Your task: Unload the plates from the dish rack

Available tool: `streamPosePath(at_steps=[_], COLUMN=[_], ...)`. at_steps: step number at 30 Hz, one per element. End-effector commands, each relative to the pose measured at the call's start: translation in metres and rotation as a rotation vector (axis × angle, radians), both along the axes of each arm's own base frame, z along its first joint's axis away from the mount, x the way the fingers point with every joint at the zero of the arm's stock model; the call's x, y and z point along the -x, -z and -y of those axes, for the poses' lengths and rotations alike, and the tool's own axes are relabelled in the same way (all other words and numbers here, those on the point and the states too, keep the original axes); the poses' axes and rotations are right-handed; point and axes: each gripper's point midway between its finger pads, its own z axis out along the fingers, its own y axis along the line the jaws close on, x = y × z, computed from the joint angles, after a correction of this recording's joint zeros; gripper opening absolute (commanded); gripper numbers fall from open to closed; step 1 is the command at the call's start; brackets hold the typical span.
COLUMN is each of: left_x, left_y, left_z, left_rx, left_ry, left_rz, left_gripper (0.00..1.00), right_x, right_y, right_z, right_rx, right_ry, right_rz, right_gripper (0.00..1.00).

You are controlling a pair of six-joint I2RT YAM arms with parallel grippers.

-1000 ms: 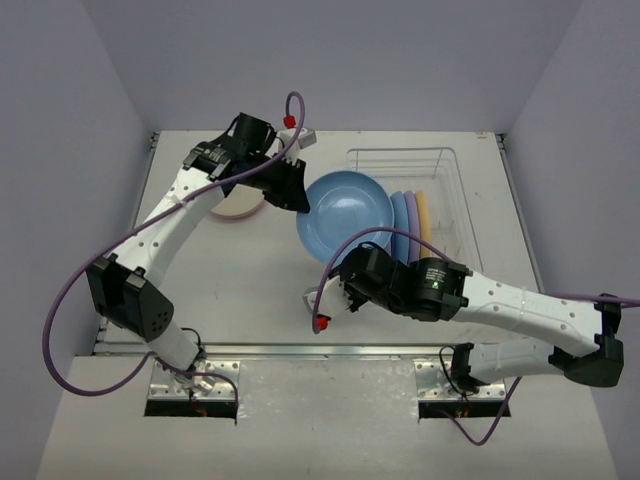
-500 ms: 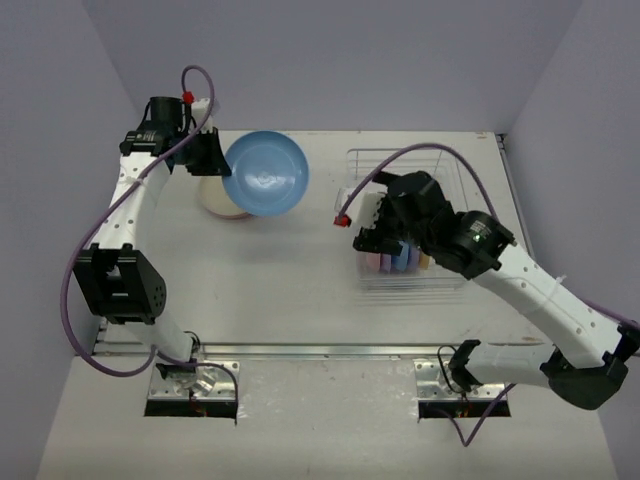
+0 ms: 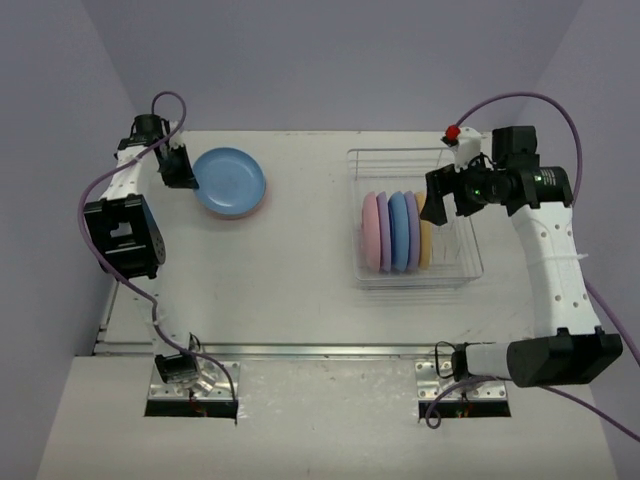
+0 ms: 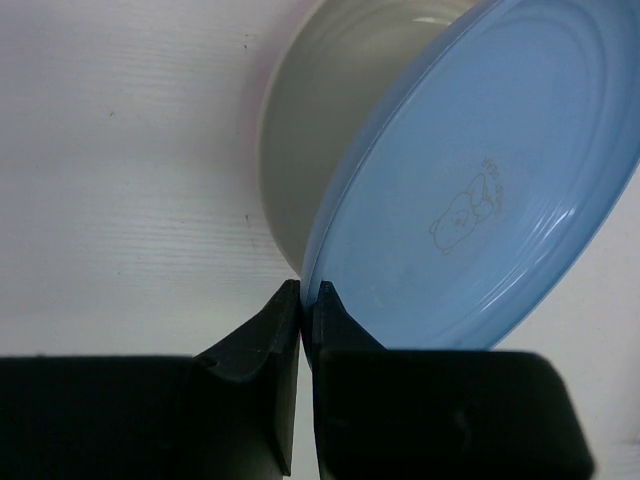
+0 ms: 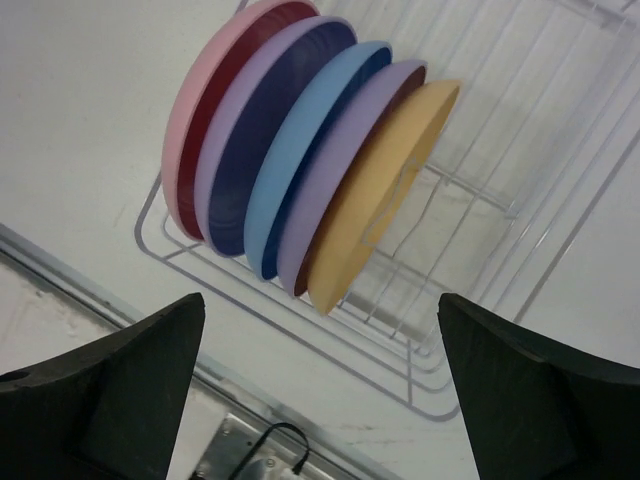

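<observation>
Firmly the left hand (image 4: 305,292) pinches a blue plate (image 4: 480,190); the right hand (image 3: 440,203) gapes near the dish rack (image 3: 400,165).

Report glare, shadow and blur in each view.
Top external: even diffuse light, no glare; dish rack wires faint against the pale table. Left wrist: soft sheen on the blue plate, grey shadow beneath it, left gripper almost featureless black. Right wrist: right gripper dark and soft-edged at the bottom corners; racked plates sharp.

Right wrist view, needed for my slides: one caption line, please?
Open right gripper facing five pastel plates standing on edge in the wire dish rack.
</observation>
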Motion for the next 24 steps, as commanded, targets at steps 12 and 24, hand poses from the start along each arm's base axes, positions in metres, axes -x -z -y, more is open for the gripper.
streamPosePath(at_steps=[12, 24], left_x=[-0.044, -0.027], left_y=[0.027, -0.045], left_z=[-0.022, -0.005], left_rx=[-0.042, -0.033], left_ry=[-0.033, 0.003], left_rz=[0.037, 0.182], left_gripper=[0.39, 0.65], right_x=[0.007, -0.004], right_y=[0.017, 0.058], right_z=[-0.002, 0.001], right_rx=[-0.354, -0.348], right_ry=[0.065, 0.04], right_rz=[-0.26, -0.37], right_gripper=[0.99, 0.68])
